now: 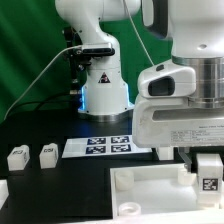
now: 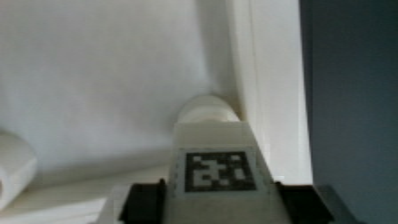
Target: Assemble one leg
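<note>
My gripper (image 1: 207, 164) is at the exterior view's right, over the right end of the large white tray-like panel (image 1: 150, 190). It is shut on a white leg (image 1: 208, 180) with a black-and-white tag. In the wrist view the gripper (image 2: 221, 203) holds the leg (image 2: 212, 128) between dark fingers (image 2: 148, 201). The leg's lower end sits in the panel's corner socket, beside its raised edge wall (image 2: 267, 70). Two more legs (image 1: 17, 157) (image 1: 47, 153) stand on the black table at the exterior view's left.
The marker board (image 1: 108, 146) lies in front of the robot base (image 1: 103, 85). Another white part (image 1: 3, 190) shows at the exterior view's left edge. A rounded white shape (image 2: 11, 165) sits at the edge of the wrist view.
</note>
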Robot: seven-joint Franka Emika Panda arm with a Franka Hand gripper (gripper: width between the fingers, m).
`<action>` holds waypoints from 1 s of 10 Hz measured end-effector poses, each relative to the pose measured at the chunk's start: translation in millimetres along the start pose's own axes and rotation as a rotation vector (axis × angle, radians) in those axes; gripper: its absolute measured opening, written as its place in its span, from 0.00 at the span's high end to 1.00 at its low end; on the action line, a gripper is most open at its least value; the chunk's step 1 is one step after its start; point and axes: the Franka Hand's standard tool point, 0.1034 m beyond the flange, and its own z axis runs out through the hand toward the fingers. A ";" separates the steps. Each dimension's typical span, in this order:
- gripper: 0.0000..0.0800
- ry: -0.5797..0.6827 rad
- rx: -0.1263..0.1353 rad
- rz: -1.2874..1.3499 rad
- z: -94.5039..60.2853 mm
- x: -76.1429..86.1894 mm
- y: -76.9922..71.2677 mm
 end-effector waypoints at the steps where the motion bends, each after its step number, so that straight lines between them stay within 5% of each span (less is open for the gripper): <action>1: 0.64 0.006 0.004 0.115 0.6 0.4 -0.8; 4: 0.64 0.041 0.030 0.496 1.3 -0.4 -1.6; 7: 0.63 0.069 0.091 0.863 2.2 -4.2 -2.8; 10: 0.63 0.046 0.112 1.124 2.4 -4.4 -3.8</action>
